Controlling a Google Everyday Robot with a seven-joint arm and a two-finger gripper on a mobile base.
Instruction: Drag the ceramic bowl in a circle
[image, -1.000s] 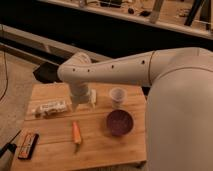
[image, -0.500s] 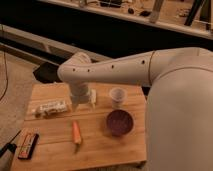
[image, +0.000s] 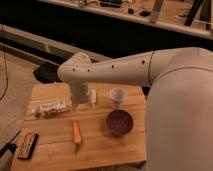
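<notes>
The ceramic bowl (image: 119, 122) is round, shallow and dark purple-maroon, and sits on the wooden table (image: 100, 147) toward its right side. My gripper (image: 86, 100) hangs down from the white arm over the table's back middle, to the left of the bowl and well apart from it. A small white cup (image: 117, 95) stands just behind the bowl, to the right of the gripper.
A carrot (image: 76, 132) lies left of the bowl. A wrapped snack packet (image: 51, 108) lies at the left back. A dark flat packet (image: 28, 144) lies by the table's front left edge. My white arm (image: 165, 80) fills the right side.
</notes>
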